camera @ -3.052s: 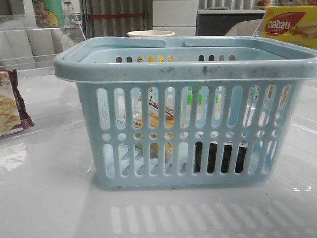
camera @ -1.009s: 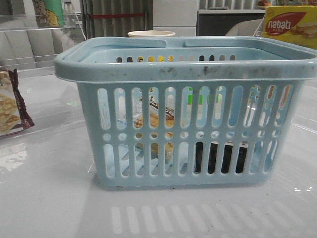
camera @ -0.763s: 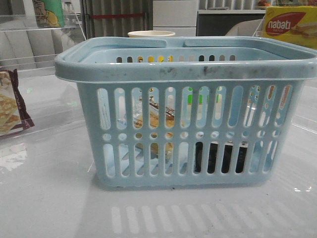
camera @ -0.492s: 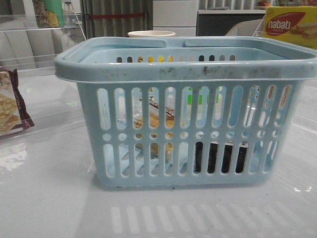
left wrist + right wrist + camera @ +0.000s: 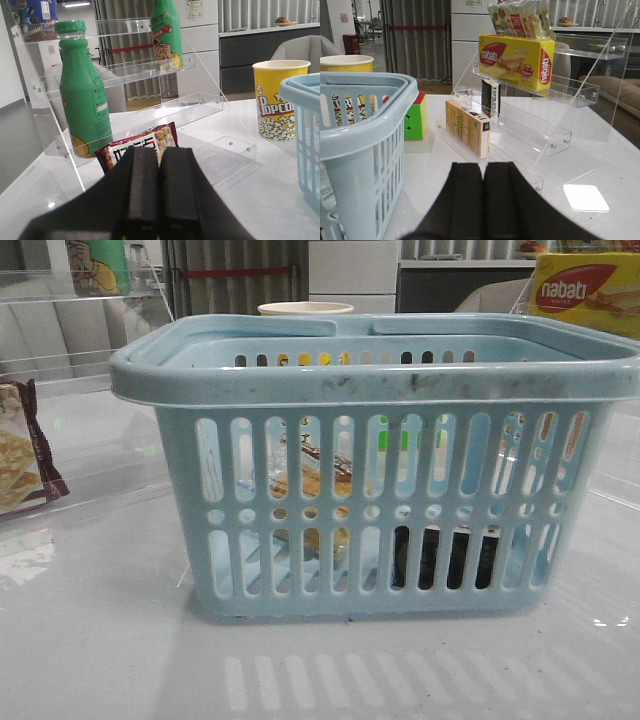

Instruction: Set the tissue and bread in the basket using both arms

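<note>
Light-blue slotted plastic basket (image 5: 380,470) stands mid-table, top unobstructed. Left of it: bare white table (image 5: 90,640), then maroon-edged snack bag (image 5: 25,445) and clear acrylic shelf rack (image 5: 125,85) with green plastic bottle (image 5: 82,95). Yellow popcorn cup (image 5: 277,97) stands behind basket. Right side: tiered acrylic rack (image 5: 545,110) carrying yellow nabati box (image 5: 517,60); open table before it.

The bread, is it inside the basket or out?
Inside. The bread shows through the slots of the basket, beside the tissue.

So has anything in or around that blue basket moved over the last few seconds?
Nothing visibly changed. The basket sits where it was, with the bread and the tissue showing through its slots in the same spots, and the snack bag is unmoved too.
</note>
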